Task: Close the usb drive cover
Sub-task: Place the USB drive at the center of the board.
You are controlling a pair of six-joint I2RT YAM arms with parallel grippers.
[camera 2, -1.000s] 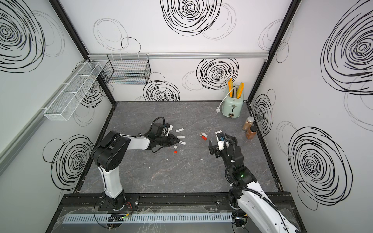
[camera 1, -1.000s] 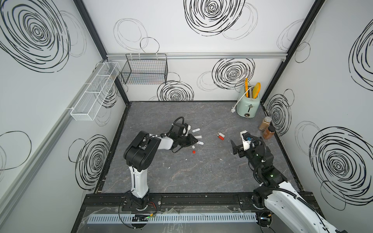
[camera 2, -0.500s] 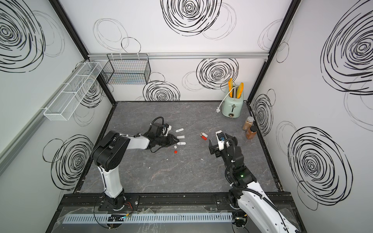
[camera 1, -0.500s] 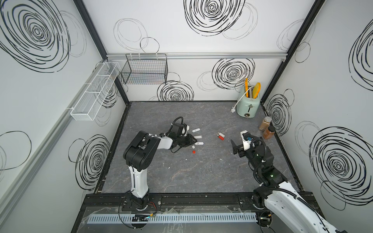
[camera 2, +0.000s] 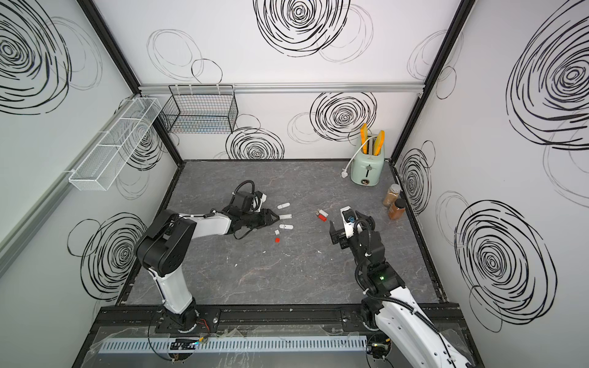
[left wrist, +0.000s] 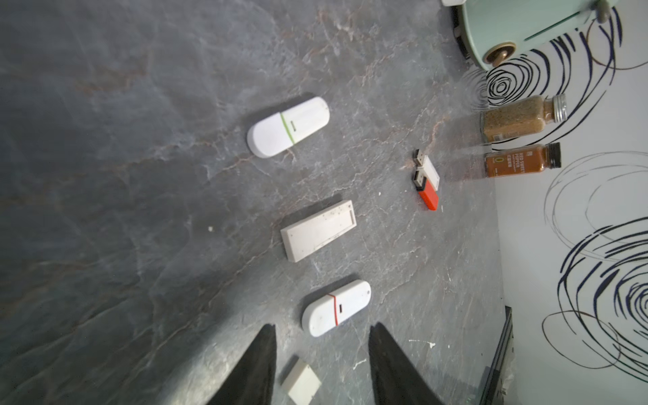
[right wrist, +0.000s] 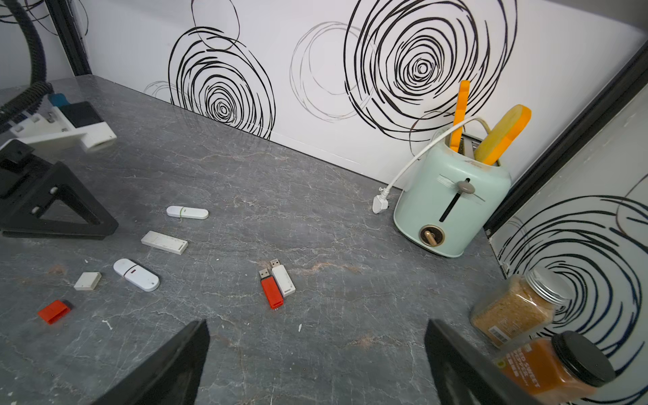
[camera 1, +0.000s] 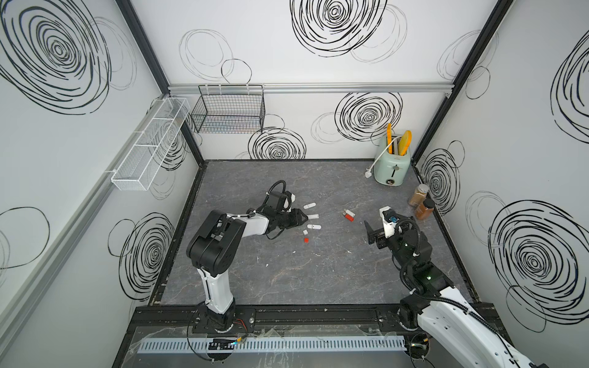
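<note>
In a top view, your left gripper [camera 1: 304, 218] is sitting low over the table [camera 1: 287, 280], apart from the uncapped red drive [camera 1: 350, 218]. In the left wrist view, its fingers [left wrist: 261, 364] are standing parted and empty, with a white cap [left wrist: 302, 384] lying between them. In the right wrist view, your right gripper [right wrist: 315, 333] is gaping wide, holding nothing.

The near tabletop [camera 1: 318, 280] is bare. USB drives [camera 1: 314, 227] litter its middle; toaster [camera 1: 392, 165] and spice jars [camera 1: 418, 195] crowd the far right corner.
</note>
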